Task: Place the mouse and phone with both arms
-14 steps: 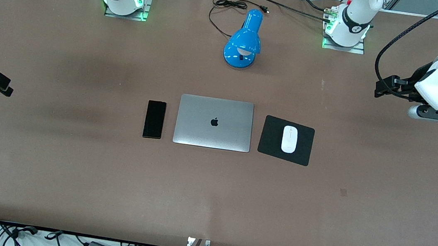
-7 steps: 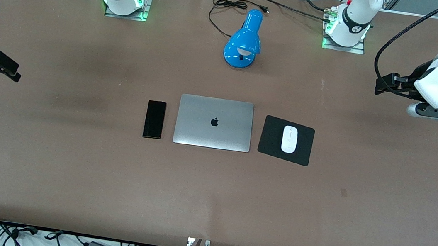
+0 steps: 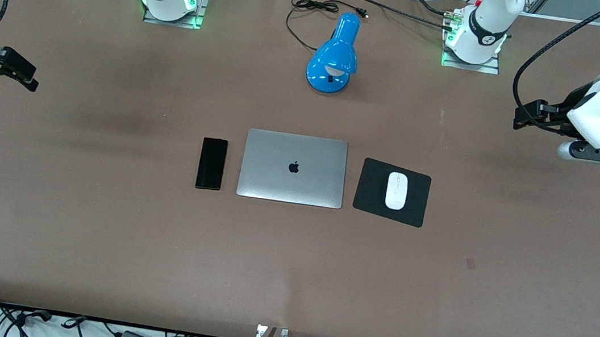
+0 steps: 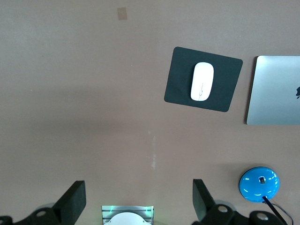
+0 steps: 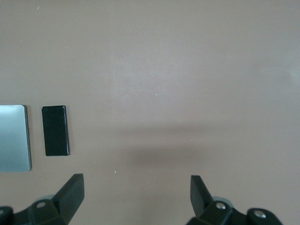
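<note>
The white mouse (image 3: pixel 396 190) lies on a black mouse pad (image 3: pixel 372 189), beside the closed silver laptop (image 3: pixel 293 168) toward the left arm's end. The black phone (image 3: pixel 211 163) lies flat beside the laptop toward the right arm's end. My left gripper (image 3: pixel 525 117) hangs open and empty over bare table near the left arm's end, well away from the mouse (image 4: pixel 202 81). My right gripper (image 3: pixel 25 74) hangs open and empty over bare table near the right arm's end, well away from the phone (image 5: pixel 56 130). Both wrist views show the fingers (image 4: pixel 72 201) (image 5: pixel 70 190) wide apart with nothing between them.
A blue desk lamp (image 3: pixel 335 52) with a black cord lies farther from the front camera than the laptop, between the two arm bases. The lamp (image 4: pixel 259 183) and the laptop (image 4: pixel 276 89) show in the left wrist view. Cables run along the table's near edge.
My right gripper has moved away from the front camera and slightly toward the table's middle. My left gripper has shifted only slightly. The mouse and the phone have not moved.
</note>
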`<action>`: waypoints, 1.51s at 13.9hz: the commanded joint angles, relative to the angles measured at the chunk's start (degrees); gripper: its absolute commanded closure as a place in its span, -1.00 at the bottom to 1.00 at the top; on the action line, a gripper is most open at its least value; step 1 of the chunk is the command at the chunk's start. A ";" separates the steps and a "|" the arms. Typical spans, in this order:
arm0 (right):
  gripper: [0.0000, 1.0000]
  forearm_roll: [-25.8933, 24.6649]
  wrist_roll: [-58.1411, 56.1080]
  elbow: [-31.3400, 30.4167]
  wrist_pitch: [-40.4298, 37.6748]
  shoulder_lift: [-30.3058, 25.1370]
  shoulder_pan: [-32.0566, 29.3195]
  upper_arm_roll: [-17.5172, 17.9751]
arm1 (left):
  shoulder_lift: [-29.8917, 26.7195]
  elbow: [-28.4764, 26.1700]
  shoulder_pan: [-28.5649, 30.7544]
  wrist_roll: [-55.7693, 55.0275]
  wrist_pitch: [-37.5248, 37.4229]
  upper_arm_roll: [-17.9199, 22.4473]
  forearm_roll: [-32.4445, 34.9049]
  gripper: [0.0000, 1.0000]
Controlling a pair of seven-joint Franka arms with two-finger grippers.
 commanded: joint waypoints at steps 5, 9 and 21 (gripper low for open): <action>-1.00 0.90 -1.55 -0.30 0.40 -0.41 -0.53 0.13 | 0.18 1.29 0.06 0.99 -1.19 0.17 -1.46 -1.00; -1.00 0.73 -1.64 -0.39 0.75 -0.24 -0.88 0.57 | 0.27 1.37 0.06 0.99 -1.19 0.17 -1.46 -1.00; -1.00 0.47 -1.73 -0.48 0.40 -0.77 -1.94 1.45 | 0.27 1.29 0.15 0.99 -1.19 0.17 -1.46 -1.00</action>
